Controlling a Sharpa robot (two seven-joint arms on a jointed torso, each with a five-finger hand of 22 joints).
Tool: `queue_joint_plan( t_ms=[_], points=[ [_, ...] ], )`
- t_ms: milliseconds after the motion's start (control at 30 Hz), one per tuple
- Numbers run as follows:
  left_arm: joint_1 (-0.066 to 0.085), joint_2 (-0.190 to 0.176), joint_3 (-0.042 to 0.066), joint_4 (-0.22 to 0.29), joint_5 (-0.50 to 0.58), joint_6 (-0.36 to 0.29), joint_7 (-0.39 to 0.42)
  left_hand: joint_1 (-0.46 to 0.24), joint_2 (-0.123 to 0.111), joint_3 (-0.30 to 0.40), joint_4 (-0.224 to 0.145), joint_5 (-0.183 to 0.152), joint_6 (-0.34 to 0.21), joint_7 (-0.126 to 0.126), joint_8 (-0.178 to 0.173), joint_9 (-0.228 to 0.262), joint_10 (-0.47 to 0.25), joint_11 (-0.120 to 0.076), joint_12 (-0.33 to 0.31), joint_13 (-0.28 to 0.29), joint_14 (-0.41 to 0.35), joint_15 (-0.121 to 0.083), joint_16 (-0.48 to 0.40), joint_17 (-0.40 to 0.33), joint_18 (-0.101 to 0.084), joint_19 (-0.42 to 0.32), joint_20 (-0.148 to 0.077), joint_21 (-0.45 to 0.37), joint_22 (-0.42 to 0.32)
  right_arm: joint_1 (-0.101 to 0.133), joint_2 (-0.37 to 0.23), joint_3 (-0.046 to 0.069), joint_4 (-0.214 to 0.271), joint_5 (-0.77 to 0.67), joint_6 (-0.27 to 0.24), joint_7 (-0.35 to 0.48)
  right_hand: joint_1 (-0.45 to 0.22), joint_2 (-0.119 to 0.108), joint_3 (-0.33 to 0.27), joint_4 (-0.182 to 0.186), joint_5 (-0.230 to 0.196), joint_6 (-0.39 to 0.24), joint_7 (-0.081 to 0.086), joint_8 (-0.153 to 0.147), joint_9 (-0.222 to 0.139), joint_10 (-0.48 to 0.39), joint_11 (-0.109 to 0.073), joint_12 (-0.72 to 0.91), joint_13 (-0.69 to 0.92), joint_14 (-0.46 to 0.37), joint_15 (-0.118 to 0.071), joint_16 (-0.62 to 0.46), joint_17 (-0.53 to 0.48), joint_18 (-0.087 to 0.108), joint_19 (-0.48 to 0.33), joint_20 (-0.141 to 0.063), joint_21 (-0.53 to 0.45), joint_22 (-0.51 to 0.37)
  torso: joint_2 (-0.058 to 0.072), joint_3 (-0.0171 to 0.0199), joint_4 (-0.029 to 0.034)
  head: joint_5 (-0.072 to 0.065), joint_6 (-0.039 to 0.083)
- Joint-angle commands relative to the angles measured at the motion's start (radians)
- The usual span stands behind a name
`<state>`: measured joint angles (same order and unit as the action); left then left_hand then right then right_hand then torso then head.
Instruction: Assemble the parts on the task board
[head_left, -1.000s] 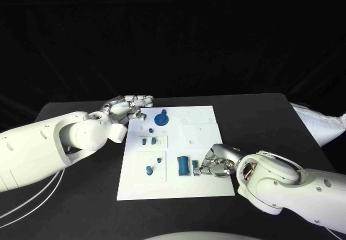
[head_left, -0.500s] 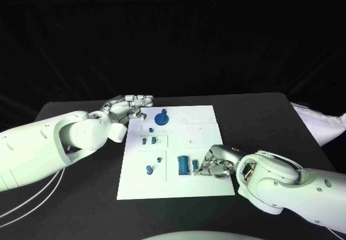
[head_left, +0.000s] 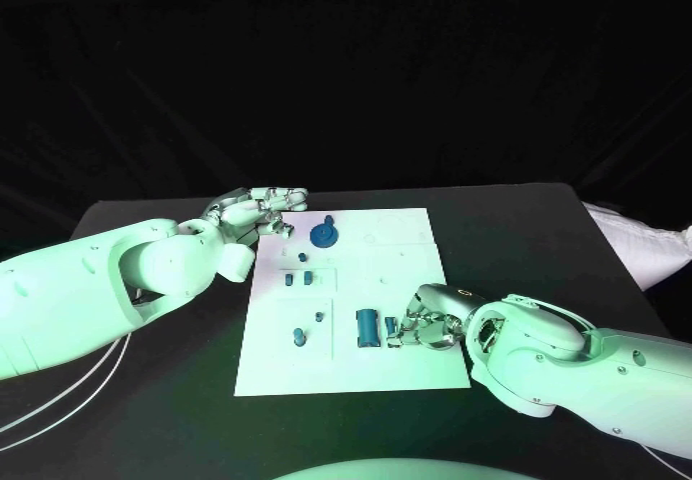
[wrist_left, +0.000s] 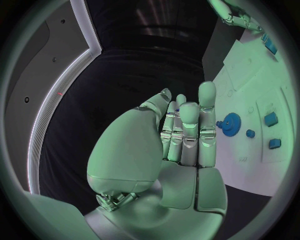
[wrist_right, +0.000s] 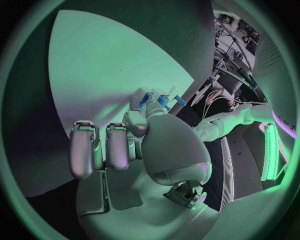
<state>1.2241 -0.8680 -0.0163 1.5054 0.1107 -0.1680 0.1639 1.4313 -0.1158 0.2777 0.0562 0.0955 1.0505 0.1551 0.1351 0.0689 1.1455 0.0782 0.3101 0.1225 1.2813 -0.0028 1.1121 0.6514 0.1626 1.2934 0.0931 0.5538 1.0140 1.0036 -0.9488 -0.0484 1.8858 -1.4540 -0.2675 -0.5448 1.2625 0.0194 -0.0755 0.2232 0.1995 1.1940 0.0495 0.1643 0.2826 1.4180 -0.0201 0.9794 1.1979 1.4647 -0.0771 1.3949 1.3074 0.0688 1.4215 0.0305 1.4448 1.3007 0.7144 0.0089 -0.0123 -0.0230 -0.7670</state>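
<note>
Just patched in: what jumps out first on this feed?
The white task board mid-table, dotted with small blue parts. The blue gear stands out near its far edge, beside the left hand. The right hand is curled at the board's near right, fingertips at a small blue piece.

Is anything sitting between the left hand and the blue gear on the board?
Nothing visible. The left hand hovers at the task board's far left corner, holding nothing, and the blue gear lies just beside it with only bare white board between them.
</note>
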Motion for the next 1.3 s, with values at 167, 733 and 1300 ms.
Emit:
queue_joint_plan(
  t_ms=[167,733,1300],
  points=[
    [0.001,0.001,0.001,0.001,-0.006,0.019,0.003,0.002,0.001,-0.004,-0.002,-0.001,-0.006,0.002,0.002,-0.001,-0.007,0.002,0.004,0.001,-0.008,0.002,-0.001,-0.001,0.009,-0.005,0.006,-0.005,-0.001,-0.006,0.004,-0.004,-0.011,-0.026,-0.009,-0.006,0.000,0.007,-0.007,0.003,-0.010,-0.003,0.005,-0.007,-0.003,0.005,-0.001,-0.004,0.001,0.063,-0.008,0.003,0.019,-0.008,0.002,-0.004,0.000,0.001,-0.001,-0.0005,-0.0010,0.002,-0.001],
    [0.000,0.006,-0.003,-0.012,-0.003,0.010,0.009,0.000,0.002,-0.005,-0.001,-0.001,-0.007,0.003,0.002,-0.001,-0.010,0.003,0.006,0.002,-0.010,0.003,-0.003,-0.007,0.011,-0.007,0.007,-0.014,-0.006,0.065,-0.052,0.016,-0.022,0.405,-0.156,0.254,-0.014,-0.001,-0.079,0.034,0.026,-0.065,0.030,-0.040,-0.008,-0.087,0.020,-0.249,-0.147,0.038,0.009,-0.086,-0.088,0.015,-0.060,0.009,-0.063,-0.110,-0.005,-0.0032,-0.0007,-0.001,0.013],
    [-0.019,0.066,-0.013,-0.118,0.054,-0.120,0.137,0.001,0.002,0.000,0.001,0.000,-0.025,0.016,0.007,-0.002,-0.057,0.033,-0.009,-0.021,-0.277,0.045,-0.338,-0.278,0.009,-0.256,0.046,-0.237,-0.127,0.157,0.099,0.018,-0.442,1.234,-0.055,0.827,0.236,0.063,-0.028,-0.119,-0.027,-0.221,0.136,-0.100,-0.058,-0.367,0.135,-0.815,-0.695,-0.321,0.125,-0.969,-0.823,0.114,-0.485,0.112,-0.750,-0.842,-0.061,-0.0228,-0.0184,-0.001,0.062]
  ],
)
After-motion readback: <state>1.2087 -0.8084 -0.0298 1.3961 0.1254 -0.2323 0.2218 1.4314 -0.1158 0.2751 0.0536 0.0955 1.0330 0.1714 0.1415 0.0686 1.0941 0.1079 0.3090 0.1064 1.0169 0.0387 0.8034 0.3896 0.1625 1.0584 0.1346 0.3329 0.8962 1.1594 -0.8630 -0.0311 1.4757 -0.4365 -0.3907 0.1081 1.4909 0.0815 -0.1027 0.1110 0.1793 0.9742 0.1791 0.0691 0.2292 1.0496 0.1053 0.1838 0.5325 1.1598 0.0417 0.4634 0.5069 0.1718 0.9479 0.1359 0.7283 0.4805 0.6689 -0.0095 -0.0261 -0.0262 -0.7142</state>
